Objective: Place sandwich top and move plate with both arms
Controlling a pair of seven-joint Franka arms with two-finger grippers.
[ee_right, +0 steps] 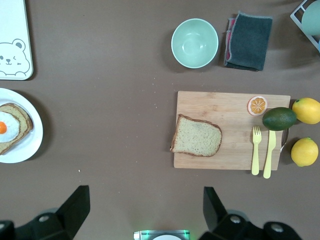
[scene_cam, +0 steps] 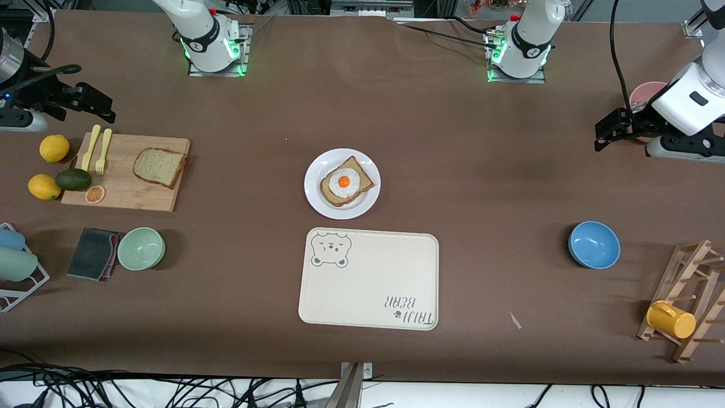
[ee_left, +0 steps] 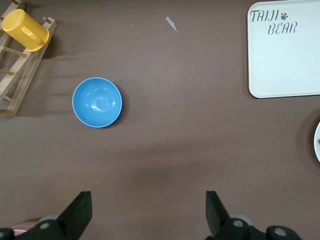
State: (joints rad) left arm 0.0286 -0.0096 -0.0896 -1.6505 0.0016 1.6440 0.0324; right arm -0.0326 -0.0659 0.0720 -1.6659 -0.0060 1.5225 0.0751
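Note:
The sandwich top [scene_cam: 160, 166] [ee_right: 196, 136], a plain brown bread slice, lies flat on a wooden cutting board [scene_cam: 127, 195] toward the right arm's end of the table. The round white plate [scene_cam: 319, 170] [ee_right: 31, 145] sits mid-table and carries a bread slice with a fried egg [scene_cam: 345, 182]; only a sliver of the plate [ee_left: 318, 142] shows in the left wrist view. My right gripper [scene_cam: 93, 103] [ee_right: 146, 200] hangs open and empty over the table by the board. My left gripper [scene_cam: 609, 133] [ee_left: 148, 205] hangs open and empty over the left arm's end.
A cream bear-print tray [scene_cam: 368, 277] lies nearer the camera than the plate. Toward the left arm's end are a blue bowl [scene_cam: 594, 244] and a wooden rack with a yellow mug [scene_cam: 671, 319]. A green bowl [scene_cam: 141, 248], grey cloth [scene_cam: 93, 253], lemons [scene_cam: 54, 148], avocado [scene_cam: 73, 179] and yellow cutlery [scene_cam: 96, 148] are near the board.

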